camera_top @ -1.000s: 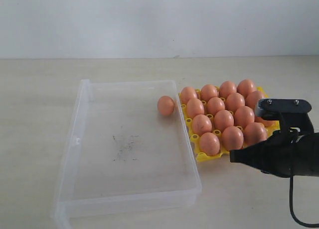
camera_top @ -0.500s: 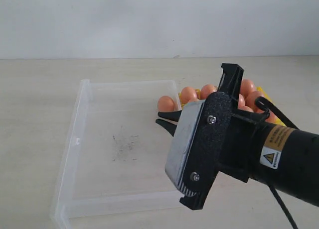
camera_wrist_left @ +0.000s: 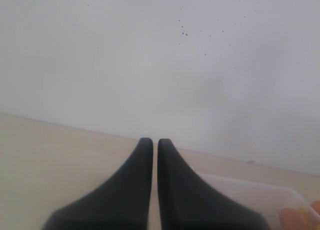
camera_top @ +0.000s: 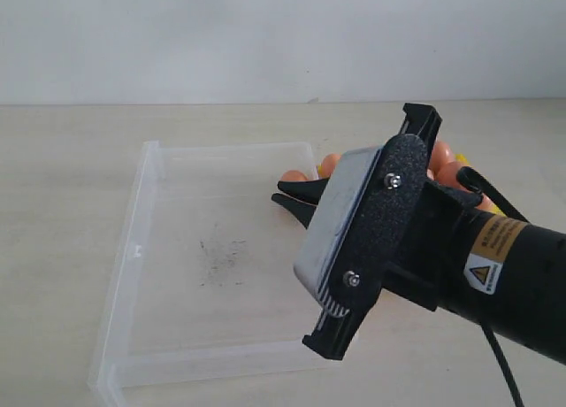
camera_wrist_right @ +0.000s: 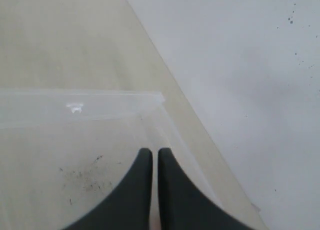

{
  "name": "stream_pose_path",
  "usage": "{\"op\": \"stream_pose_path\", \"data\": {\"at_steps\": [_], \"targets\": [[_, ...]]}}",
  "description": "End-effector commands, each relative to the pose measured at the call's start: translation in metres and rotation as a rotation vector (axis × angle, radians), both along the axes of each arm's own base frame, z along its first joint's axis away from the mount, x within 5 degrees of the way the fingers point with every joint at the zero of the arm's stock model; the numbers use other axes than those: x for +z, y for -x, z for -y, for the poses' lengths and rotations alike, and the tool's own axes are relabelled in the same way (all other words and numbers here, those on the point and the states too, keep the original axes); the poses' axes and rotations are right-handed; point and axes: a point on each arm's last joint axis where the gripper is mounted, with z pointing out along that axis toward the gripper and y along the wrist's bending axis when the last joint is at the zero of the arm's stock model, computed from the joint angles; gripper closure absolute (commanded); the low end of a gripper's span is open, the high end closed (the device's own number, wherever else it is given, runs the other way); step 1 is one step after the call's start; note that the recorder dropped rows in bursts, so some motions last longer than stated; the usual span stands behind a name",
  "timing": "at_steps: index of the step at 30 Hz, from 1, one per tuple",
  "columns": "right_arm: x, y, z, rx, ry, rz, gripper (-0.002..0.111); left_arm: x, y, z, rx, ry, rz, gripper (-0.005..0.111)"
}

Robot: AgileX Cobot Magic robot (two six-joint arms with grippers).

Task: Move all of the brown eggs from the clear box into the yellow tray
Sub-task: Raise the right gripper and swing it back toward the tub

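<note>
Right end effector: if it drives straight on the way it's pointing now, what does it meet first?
Probably the clear box. The shut right end effector points across its bare floor toward the far side wall. Nothing else shows in that line, though depth is unclear.

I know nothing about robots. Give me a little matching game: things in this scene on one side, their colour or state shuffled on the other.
Things:
1. clear box
2. brown eggs
3. right end effector
4. table

Descriptions:
a. black, shut
b. pale beige
c. see-through, smudged floor
d. orange-brown, mostly hidden behind the arm

Pairs: 1-c, 2-d, 3-a, 4-b
</note>
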Motion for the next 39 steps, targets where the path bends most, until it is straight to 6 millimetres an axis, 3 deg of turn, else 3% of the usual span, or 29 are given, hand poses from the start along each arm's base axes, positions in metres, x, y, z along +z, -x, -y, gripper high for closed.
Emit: {"op": "stream_pose_path", "data": {"at_steps": [1, 10, 29, 34, 39], "targets": [[0.006, 0.000, 0.000, -0.022, -0.103, -0.045, 0.107, 0.001, 0.000, 0.000, -0.007, -0.004, 0.005, 0.103], [0.020, -0.002, 0.000, -0.050, -0.327, -0.075, 0.107, 0.001, 0.000, 0.000, -0.007, -0.004, 0.005, 0.103], [0.021, -0.003, 0.001, -0.071, -0.384, -0.119, 0.107, 0.001, 0.000, 0.000, -0.007, -0.004, 0.005, 0.103], [0.021, -0.003, 0.001, -0.092, -0.511, -0.265, 0.107, 0.001, 0.000, 0.000, -0.007, -0.004, 0.005, 0.103], [0.034, -0.003, 0.003, -0.074, -0.723, -0.285, 0.107, 0.001, 0.000, 0.000, -0.007, -0.004, 0.005, 0.103]]}}
